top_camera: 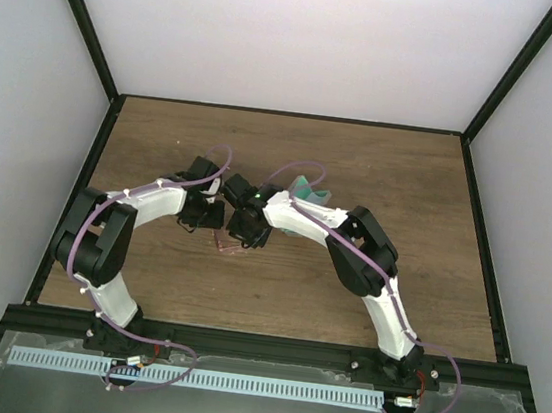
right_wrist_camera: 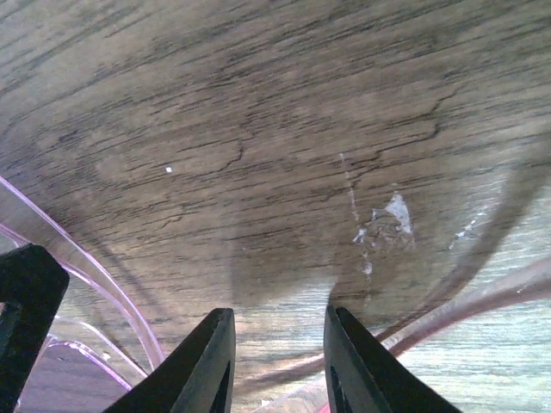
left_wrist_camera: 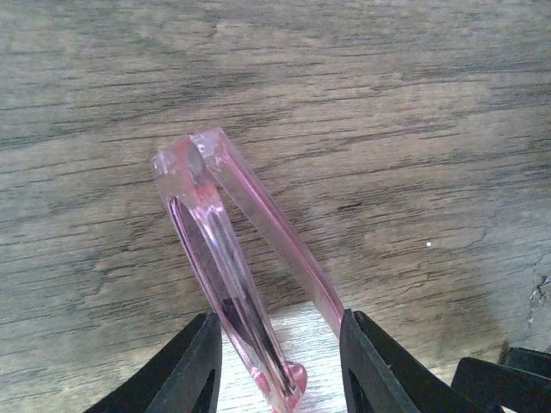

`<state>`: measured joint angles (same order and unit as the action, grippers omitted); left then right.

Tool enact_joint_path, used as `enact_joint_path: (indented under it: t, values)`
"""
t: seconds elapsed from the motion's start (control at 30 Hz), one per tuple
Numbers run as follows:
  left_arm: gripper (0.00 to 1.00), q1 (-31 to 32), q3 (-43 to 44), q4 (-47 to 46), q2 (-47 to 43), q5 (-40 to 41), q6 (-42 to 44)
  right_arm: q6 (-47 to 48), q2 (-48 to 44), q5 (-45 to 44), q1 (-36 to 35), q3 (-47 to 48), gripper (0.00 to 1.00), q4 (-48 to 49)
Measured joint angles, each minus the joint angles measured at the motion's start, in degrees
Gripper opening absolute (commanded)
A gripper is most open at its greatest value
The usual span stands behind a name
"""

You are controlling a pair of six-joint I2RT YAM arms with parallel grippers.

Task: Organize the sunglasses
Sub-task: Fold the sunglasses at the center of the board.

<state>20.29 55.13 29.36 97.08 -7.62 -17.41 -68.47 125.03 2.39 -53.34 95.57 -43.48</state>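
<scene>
The sunglasses [left_wrist_camera: 225, 249], a slim pair with pink tinted lenses, stand on edge between the fingers of my left gripper [left_wrist_camera: 277, 318]. One temple presses against the right finger [left_wrist_camera: 366, 361] and the lens front leans by the left one, and this gripper is open around them just above the wooden table [left_wrist_camera: 413, 129]. From above, both grippers meet at mid-table, the left gripper [top_camera: 202, 218] beside the right gripper [top_camera: 244, 231], with the sunglasses [top_camera: 228, 246] showing faintly pink under them. My right gripper [right_wrist_camera: 278, 314] is open over bare wood. A pink temple [right_wrist_camera: 482, 301] runs past its right finger.
A light blue-green cloth [top_camera: 309, 186] lies crumpled just behind the right arm's wrist. Black frame rails [top_camera: 76, 192] border the table on the left, right and back. A white scuff mark [right_wrist_camera: 392, 215] is on the wood ahead of the right gripper.
</scene>
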Motion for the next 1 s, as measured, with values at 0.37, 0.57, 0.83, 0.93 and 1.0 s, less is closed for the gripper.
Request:
enact_joint_path:
  t: [0.37, 0.57, 0.83, 0.93, 1.0]
  values:
    - [0.38, 0.0, -0.6, -0.2, -0.4, 0.0, 0.0, -0.9, -0.4, -3.7, -1.0, 2.2, 0.34, -4.1]
    - [0.4, 0.0, -0.9, -0.6, -0.6, 0.0, -0.3, -4.6, -2.6, -3.7, -1.4, 2.6, 0.38, -4.5]
    - [0.43, 0.0, -1.6, -1.2, -1.1, 0.0, -0.9, -10.5, -5.5, -0.3, -1.6, -4.4, 0.4, -2.0]
    - [0.43, 0.0, -1.7, -1.2, -1.5, 0.0, -0.9, -11.6, -5.5, 0.2, -1.6, -6.7, 0.4, -0.7]
    - [0.43, 0.0, -1.7, -1.2, -1.5, 0.0, -0.9, -12.1, -5.8, 0.4, -1.6, -7.7, 0.4, 0.8]
